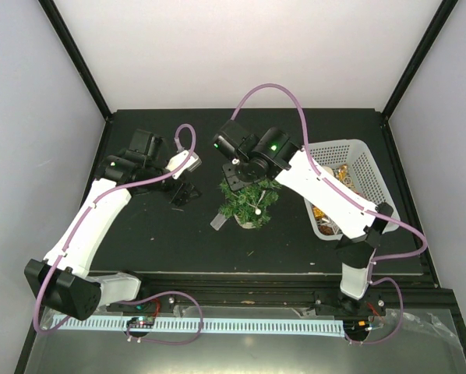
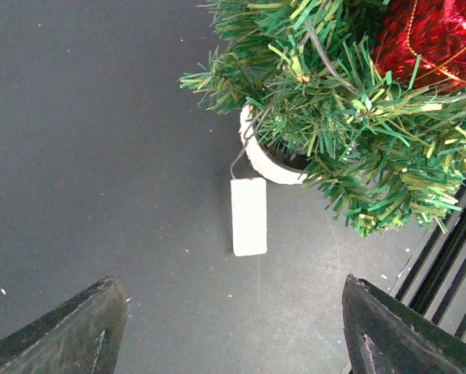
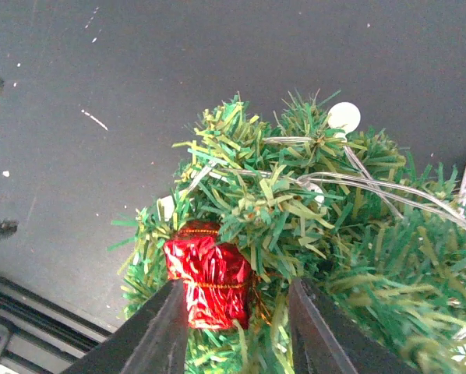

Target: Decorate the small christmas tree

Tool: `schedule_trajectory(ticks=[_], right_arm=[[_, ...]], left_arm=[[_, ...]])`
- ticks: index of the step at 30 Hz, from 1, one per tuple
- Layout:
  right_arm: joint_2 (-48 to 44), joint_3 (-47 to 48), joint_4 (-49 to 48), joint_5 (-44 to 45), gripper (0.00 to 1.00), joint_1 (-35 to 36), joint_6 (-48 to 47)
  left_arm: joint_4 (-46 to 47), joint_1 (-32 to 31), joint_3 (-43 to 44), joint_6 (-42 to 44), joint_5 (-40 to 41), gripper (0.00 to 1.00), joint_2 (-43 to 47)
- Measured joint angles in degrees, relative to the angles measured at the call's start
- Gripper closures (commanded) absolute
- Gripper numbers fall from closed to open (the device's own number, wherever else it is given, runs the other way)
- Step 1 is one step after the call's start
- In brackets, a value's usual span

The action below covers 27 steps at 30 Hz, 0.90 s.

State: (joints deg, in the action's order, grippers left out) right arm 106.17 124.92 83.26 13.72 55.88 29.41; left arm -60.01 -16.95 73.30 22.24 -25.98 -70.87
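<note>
The small christmas tree (image 1: 249,202) stands mid-table in its cream-white pot (image 2: 262,162), with a white tag (image 2: 248,216) lying to the left of it. A red foil gift ornament (image 3: 212,280) sits in the branches; it also shows in the left wrist view (image 2: 432,37). My right gripper (image 3: 237,286) is just above the tree (image 3: 311,226), jaws open around the ornament, the left finger next to it and the right finger apart. My left gripper (image 2: 233,335) is open and empty, low over the table left of the tree (image 2: 350,132).
A white plastic basket (image 1: 368,167) with several gold and other ornaments stands right of the tree, under my right arm. Thin clear wires and a white round disc (image 3: 344,117) lie on the tree top. The table's black front rail (image 2: 451,257) runs near the tree.
</note>
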Motion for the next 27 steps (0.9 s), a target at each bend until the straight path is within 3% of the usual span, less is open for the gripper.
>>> schedule_trajectory(ticks=[5,27], right_arm=[[-1.0,0.1,0.2,-0.8,0.71,0.0,-0.2],[-1.6,-4.5,-2.0,-2.2,0.72,0.0,-1.5]], left_arm=[[0.0,0.0,0.0,0.0,-0.1,0.23,0.0],[0.0,0.0,0.0,0.0,-0.2,0.23,-0.4]])
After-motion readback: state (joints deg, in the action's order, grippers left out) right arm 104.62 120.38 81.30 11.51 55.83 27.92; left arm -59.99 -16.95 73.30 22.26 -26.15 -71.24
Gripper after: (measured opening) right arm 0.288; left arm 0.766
